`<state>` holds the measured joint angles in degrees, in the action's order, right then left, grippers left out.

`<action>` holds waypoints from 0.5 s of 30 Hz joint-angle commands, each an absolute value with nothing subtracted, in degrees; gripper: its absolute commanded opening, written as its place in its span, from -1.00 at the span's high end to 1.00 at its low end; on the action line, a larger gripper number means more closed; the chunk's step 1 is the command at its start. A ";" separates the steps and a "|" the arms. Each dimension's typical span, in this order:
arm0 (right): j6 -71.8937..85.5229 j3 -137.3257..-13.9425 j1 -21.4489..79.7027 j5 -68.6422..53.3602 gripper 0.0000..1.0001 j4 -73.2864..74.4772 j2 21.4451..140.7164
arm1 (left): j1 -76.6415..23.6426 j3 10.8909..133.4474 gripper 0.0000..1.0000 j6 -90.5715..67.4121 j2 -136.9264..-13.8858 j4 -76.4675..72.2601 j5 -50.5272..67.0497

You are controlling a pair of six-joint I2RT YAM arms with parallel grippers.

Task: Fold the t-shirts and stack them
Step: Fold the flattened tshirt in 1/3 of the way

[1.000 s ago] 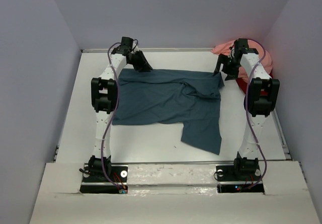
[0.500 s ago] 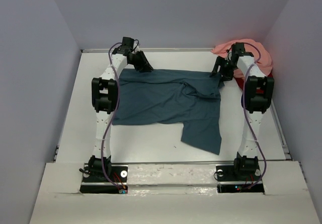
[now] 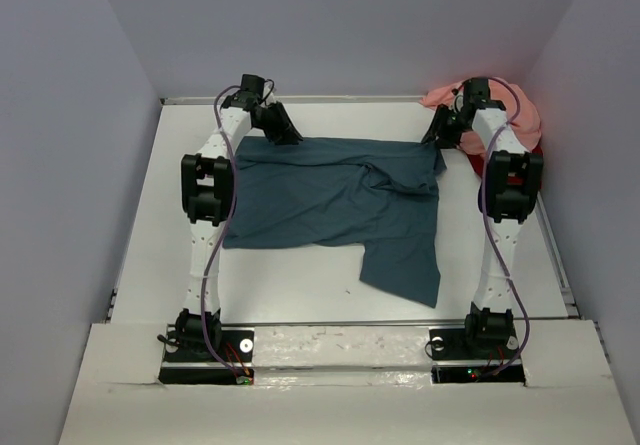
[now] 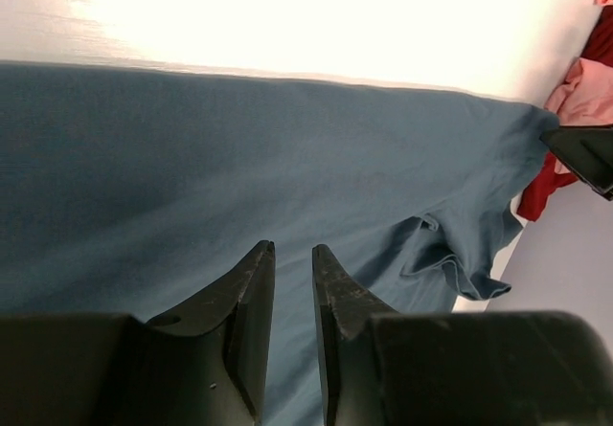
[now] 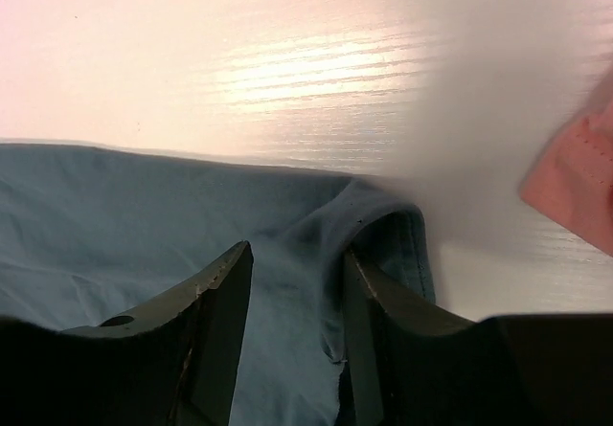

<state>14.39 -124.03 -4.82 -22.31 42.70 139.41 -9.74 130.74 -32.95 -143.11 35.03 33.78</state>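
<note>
The teal-blue t-shirt (image 3: 330,200) lies spread and rumpled across the table, one flap hanging toward the near edge. My left gripper (image 3: 290,135) sits at its far left edge, its jaws (image 4: 290,246) drawn to a narrow gap with no cloth pinched in it. My right gripper (image 3: 440,130) is at the far right corner. Its jaws (image 5: 295,249) stand apart astride a raised fold of the teal cloth (image 5: 115,206), not pressed on it. The salmon pink t-shirt (image 3: 525,115) is bunched at the far right, with the red t-shirt (image 4: 541,187) under it.
The white table (image 3: 300,285) ends at a back wall and side walls. The pink pile lies just right of the right gripper (image 5: 579,187). Both arm bases stand at the near edge.
The right gripper has moved in toward the shirt's far right corner and its jaws have narrowed around the fold. The left arm has stayed in place.
</note>
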 commanded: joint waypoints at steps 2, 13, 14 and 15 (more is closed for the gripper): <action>14.68 -126.21 -5.10 -23.91 0.12 40.78 140.62 | -9.67 130.61 0.49 -31.64 -144.75 37.79 33.05; 15.20 -126.91 -5.10 -24.70 0.36 40.34 142.03 | -9.67 130.52 1.00 -32.34 -148.01 38.23 32.26; 15.21 -127.26 -5.10 -24.61 0.36 40.34 142.21 | -9.67 130.52 1.00 -32.34 -148.27 38.32 31.99; 15.21 -127.35 -5.10 -24.70 0.36 40.25 142.38 | -9.67 130.52 1.00 -32.34 -148.62 38.32 31.73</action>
